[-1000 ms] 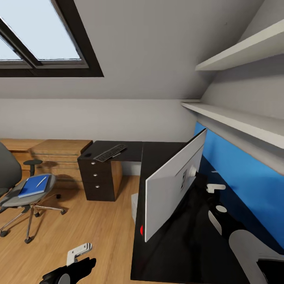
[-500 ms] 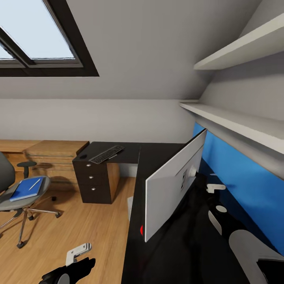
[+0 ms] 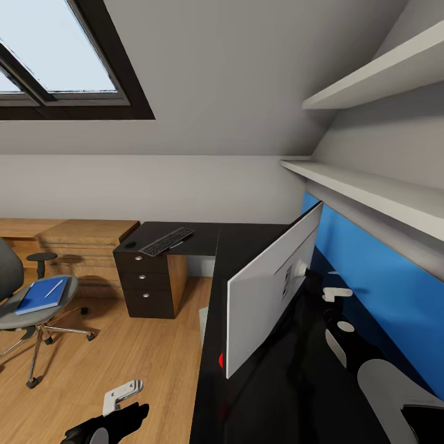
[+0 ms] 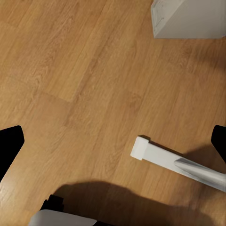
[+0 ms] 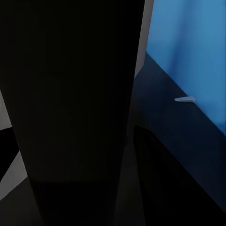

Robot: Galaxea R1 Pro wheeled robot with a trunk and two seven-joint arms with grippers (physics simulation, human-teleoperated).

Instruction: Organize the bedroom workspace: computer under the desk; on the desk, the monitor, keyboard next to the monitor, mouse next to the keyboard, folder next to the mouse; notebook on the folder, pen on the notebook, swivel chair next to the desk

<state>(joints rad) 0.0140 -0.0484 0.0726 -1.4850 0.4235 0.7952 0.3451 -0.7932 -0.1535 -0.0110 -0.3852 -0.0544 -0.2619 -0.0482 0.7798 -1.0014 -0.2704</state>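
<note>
one monitor (image 3: 271, 290) is held by the right gripper over the near wing of the black l-shaped worktop (image 3: 246, 240), white back toward the camera, turned edge-on w/ a red dot at its lower corner. one keyboard (image 3: 166, 240) lies on the far wing, angled, above the drawer unit; three drawers w/ round silver knobs there. a small dark round thing sits by the far left corner of that wing, just beside the keyboard; too small to tell what it is. one swivel chair (image 3: 28, 308) stands on the wood floor (image 3: 123, 351) well apart from the worktop, at the head view's left edge, chrome legs on black casters. on its seat: one blue folder (image 3: 42, 296), w/ one pen (image 3: 54, 288) lying on top. notebook can't be made out on the seat. one white-grey computer (image 4: 188, 18) case corner shows in the left wrist view, standing on the floor; in the head view a pale sliver of it peeks out at the worktop's inner edge.

left gripper (image 3: 123, 394) hangs low over the floor, holding nothing; in its wrist view the two black fingers sit at opposite edges, wide apart. right gripper (image 3: 336, 294) is behind the monitor, near the blue wall panel (image 3: 382, 290); its fingers hold the monitor. two white shelves (image 3: 370, 185) run along the wall above, one skylight (image 3: 55, 68) in the sloped ceiling, one low light-wood dresser (image 3: 80, 237) past the far wing.
</note>
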